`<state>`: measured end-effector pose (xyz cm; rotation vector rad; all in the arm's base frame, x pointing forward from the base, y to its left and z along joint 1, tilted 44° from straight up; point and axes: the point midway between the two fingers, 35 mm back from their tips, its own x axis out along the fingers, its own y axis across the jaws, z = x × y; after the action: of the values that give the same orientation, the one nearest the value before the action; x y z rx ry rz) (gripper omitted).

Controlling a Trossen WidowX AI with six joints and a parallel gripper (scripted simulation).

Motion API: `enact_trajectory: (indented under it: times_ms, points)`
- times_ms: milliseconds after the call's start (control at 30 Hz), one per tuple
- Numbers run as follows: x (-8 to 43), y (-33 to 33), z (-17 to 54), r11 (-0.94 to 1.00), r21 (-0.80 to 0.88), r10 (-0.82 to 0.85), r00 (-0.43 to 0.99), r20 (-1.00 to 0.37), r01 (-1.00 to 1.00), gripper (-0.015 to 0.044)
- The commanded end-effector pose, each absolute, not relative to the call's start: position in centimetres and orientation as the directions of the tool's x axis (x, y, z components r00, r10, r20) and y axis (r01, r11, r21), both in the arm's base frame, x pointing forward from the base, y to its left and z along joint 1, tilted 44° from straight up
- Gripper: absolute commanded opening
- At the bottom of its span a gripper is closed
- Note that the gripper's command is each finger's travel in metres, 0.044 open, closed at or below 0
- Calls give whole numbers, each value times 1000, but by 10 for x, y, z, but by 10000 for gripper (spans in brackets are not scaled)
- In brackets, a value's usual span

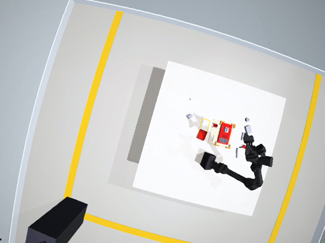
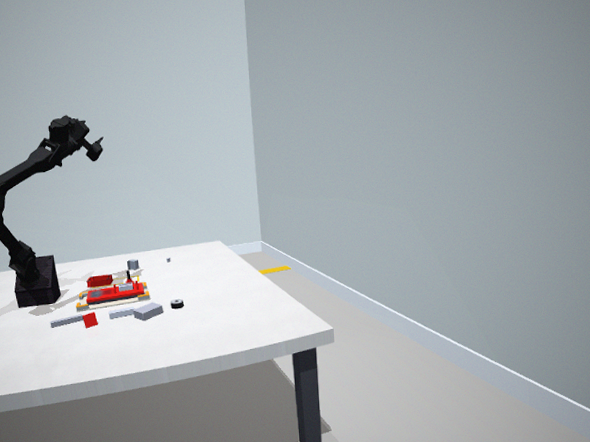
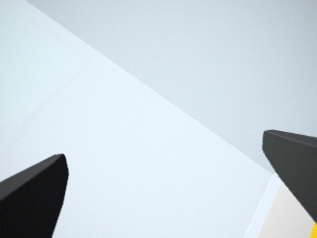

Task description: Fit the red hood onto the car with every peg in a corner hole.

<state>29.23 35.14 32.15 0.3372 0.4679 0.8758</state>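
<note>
The hood, seemingly the red shell (image 1: 201,134) (image 2: 99,280), lies on the table at one end of a yellow outlined rectangle (image 1: 209,124). Its holes are too small to make out. The red chassis (image 1: 225,136) (image 2: 108,296) sits in the jig with orange corners (image 1: 227,146) (image 2: 82,306), beside the hood. The light grey engine block (image 1: 226,129) (image 2: 126,286) is on its deck; the pegs cannot be told clearly. My gripper (image 3: 167,151) is open and empty, raised high above the table, away from the hood. The wrist view shows mostly wall between its fingers.
A grey block (image 1: 248,129) (image 2: 148,311), a grey bar (image 1: 236,152) (image 2: 66,321), a black wheel (image 1: 246,119) (image 2: 176,303) and a small red piece (image 1: 244,146) (image 2: 90,320) lie beyond the jig. Another grey block (image 1: 189,116) (image 2: 132,264) lies on the hood's side.
</note>
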Motion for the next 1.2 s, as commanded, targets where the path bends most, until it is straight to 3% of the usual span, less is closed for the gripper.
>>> enact_trajectory:
  times_ms: [0,333,667,933,1167]
  points:
    - [307,350,268,694,476,719,564,-407,-540,440]
    - [322,331,155,877,386,480,521,-705,-287,440]
    - [314,286,49,990,133,142,387,-911,-50,440]
    - [292,232,-21,983,-165,-180,230,-956,82,440]
    - [265,174,-62,880,-458,-469,84,-879,126,440]
